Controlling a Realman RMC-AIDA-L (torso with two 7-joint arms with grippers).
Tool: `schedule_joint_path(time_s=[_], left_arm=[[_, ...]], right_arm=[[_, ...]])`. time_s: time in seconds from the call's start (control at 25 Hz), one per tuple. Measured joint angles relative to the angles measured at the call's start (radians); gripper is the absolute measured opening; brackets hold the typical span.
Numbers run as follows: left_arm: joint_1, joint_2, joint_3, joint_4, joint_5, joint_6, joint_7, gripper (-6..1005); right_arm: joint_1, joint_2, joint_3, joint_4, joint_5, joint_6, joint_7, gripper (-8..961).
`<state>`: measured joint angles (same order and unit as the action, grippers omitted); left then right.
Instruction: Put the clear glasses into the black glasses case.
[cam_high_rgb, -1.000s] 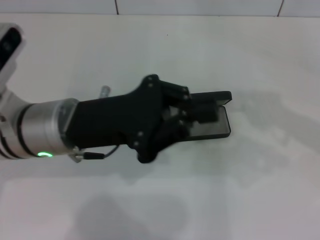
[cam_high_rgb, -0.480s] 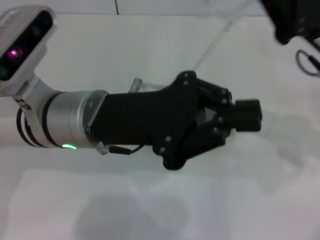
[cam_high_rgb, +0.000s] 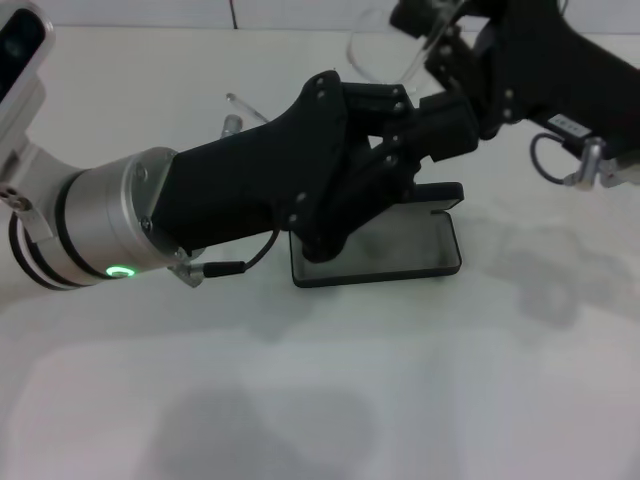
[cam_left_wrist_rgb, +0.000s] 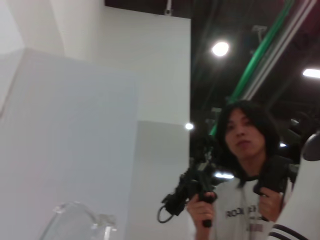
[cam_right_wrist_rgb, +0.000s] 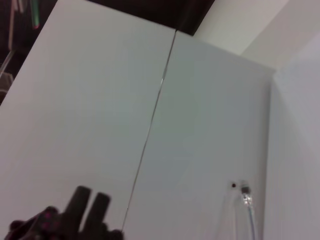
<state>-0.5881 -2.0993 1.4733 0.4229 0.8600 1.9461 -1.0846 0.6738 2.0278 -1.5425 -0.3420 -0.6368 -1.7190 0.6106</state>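
Note:
The black glasses case (cam_high_rgb: 400, 255) lies open on the white table, its lid (cam_high_rgb: 440, 192) standing up at the far side and its grey inside bare. My left gripper (cam_high_rgb: 450, 125) hangs above the case's far edge and is shut on the clear glasses (cam_high_rgb: 385, 55), which are held in the air. One clear temple arm (cam_high_rgb: 238, 103) sticks out behind the left arm. My right gripper (cam_high_rgb: 425, 25) comes in from the upper right and meets the glasses at their far end. Part of the clear frame (cam_left_wrist_rgb: 75, 220) shows in the left wrist view, and a temple tip (cam_right_wrist_rgb: 245, 200) in the right wrist view.
The white table (cam_high_rgb: 330, 400) spreads out in front of the case. A tiled wall edge (cam_high_rgb: 150, 15) runs along the back. In the left wrist view a person (cam_left_wrist_rgb: 245, 165) stands holding hand controllers.
My left gripper has risen from the case, carrying the glasses up. The right arm has come in from the upper right to the glasses. The open case shows again.

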Motion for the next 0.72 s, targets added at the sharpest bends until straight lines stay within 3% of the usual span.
schedule_joint_path(time_s=[0.2,0.72], left_arm=[[0.003,0.001,-0.001,-0.011,-0.001,-0.015,-0.003,54],[0.012,0.006,0.005,-0.005,0.027,0.009,0.001,54]], right_arm=[[-0.007,0.000,-0.053,-0.043,0.006,0.058,-0.006,135],[-0.047,0.000,-0.048,-0.061,0.084,0.050,-0.033,136]])
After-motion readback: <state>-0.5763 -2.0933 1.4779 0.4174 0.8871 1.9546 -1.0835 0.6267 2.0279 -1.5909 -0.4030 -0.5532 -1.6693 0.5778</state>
